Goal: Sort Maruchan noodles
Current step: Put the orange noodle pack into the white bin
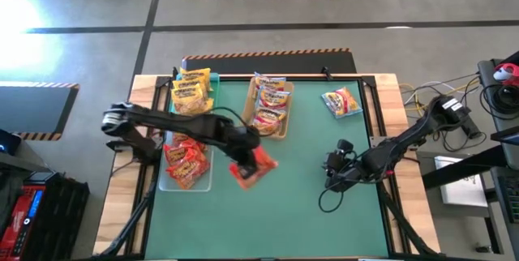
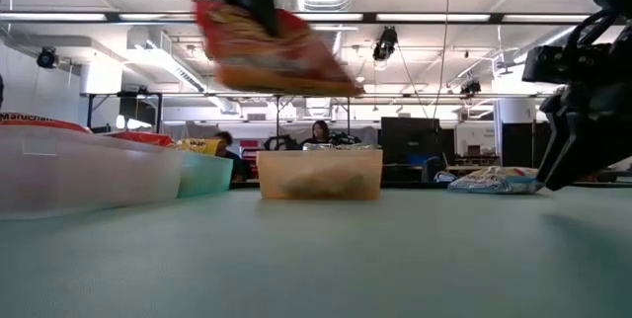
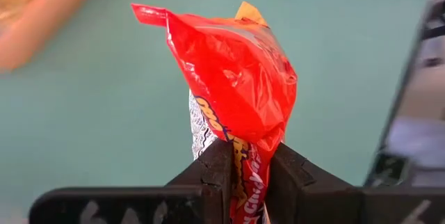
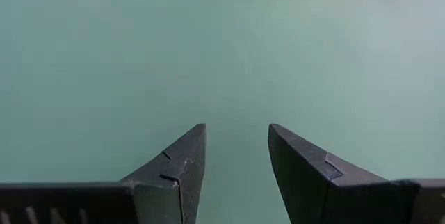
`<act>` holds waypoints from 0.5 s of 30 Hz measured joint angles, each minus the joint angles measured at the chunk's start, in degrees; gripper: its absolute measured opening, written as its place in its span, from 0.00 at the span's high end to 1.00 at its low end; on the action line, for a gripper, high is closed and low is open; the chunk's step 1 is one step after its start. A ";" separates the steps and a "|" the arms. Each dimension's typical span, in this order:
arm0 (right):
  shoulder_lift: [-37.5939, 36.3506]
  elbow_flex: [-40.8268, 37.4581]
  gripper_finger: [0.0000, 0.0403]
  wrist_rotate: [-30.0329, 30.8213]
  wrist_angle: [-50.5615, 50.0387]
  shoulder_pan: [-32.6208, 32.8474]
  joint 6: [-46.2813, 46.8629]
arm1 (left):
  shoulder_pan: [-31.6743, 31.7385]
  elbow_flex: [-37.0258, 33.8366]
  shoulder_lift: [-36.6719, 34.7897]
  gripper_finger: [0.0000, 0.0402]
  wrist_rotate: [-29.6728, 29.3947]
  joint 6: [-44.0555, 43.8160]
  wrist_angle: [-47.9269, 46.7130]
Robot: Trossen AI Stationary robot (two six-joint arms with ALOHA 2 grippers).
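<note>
Clenched in my left jaws (image 3: pixel 249 175), red crinkly plastic noodle packet (image 3: pixel 236 78): light, limp, slippery; edge-pinch holds. Right jaws (image 4: pixel 236 154) released.

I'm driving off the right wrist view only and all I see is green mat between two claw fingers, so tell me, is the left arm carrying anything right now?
Observer: Yes. The left claw is shut on a red noodle packet, lifted clear of the table.
Operator: Where is it over the table?
Observer: In the high view it hangs just right of the clear tray, which holds other red packets.
Operator: Any packets not in a tray yet?
Observer: One, lying loose on the mat near the far right corner.
Operator: And my own claw?
Observer: The right claw is open and empty, over bare mat.
</note>
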 joint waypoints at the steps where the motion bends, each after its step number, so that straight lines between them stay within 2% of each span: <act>1: 0.36 0.00 0.63 0.00 0.54 0.00 -0.02 | 0.06 0.00 -1.27 0.90 -0.68 -0.01 -3.21; 4: 0.91 0.00 0.63 0.01 1.16 0.00 -0.57 | 0.08 0.00 -4.76 0.90 -2.68 0.68 -14.07; 10: 0.85 0.00 0.63 0.00 1.60 0.00 -0.79 | -0.54 0.00 -9.24 0.90 -3.02 2.43 -33.90; 12: 0.85 0.00 0.63 0.00 1.64 0.00 -0.82 | -0.87 -0.10 -10.19 0.90 -3.08 3.24 -37.39; 15: 0.85 0.00 0.63 0.02 1.66 0.00 -0.82 | -1.55 -1.55 -11.35 0.90 -3.08 4.28 -37.80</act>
